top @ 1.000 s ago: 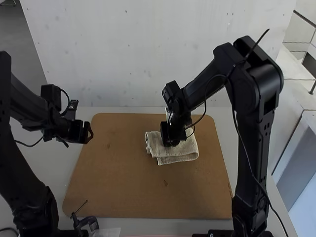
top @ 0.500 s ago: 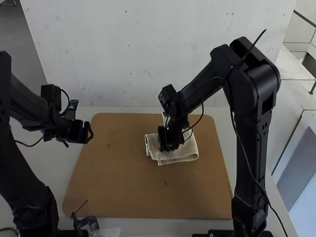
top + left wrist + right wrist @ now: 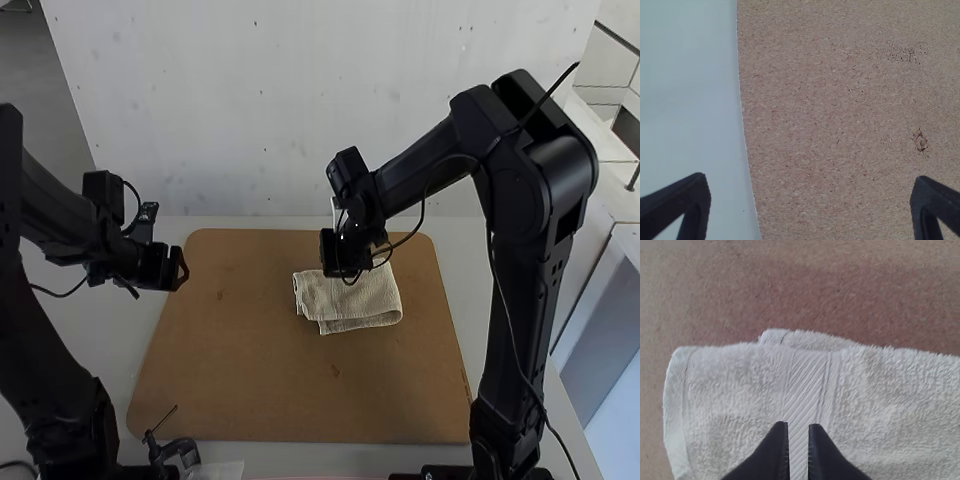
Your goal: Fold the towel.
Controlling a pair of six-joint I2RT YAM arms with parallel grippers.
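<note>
The pale towel [image 3: 352,302] lies folded in layers on the board, right of centre, with its front and left edges slightly offset. Over its back left part hangs my right gripper [image 3: 345,262], hiding some of the cloth. In the right wrist view the towel [image 3: 735,390] shows a woven band and an under layer peeking past one edge; my right gripper [image 3: 798,426] is shut above it, with no cloth visibly pinched. Off at the board's left edge is my left gripper [image 3: 178,270]; in its wrist view that left gripper [image 3: 811,192] stands wide open over the board's edge.
The brown board [image 3: 240,350] covers much of the pale table [image 3: 455,255]. A light wall [image 3: 300,120] rises behind the table. Cables hang from both arms, and a small black clamp-like part [image 3: 178,450] sits at the front left.
The right gripper first shifted slightly left and frontward, then drew back toward the wall, uncovering more of the towel. The towel looks nearly the same, and the left arm has kept still.
</note>
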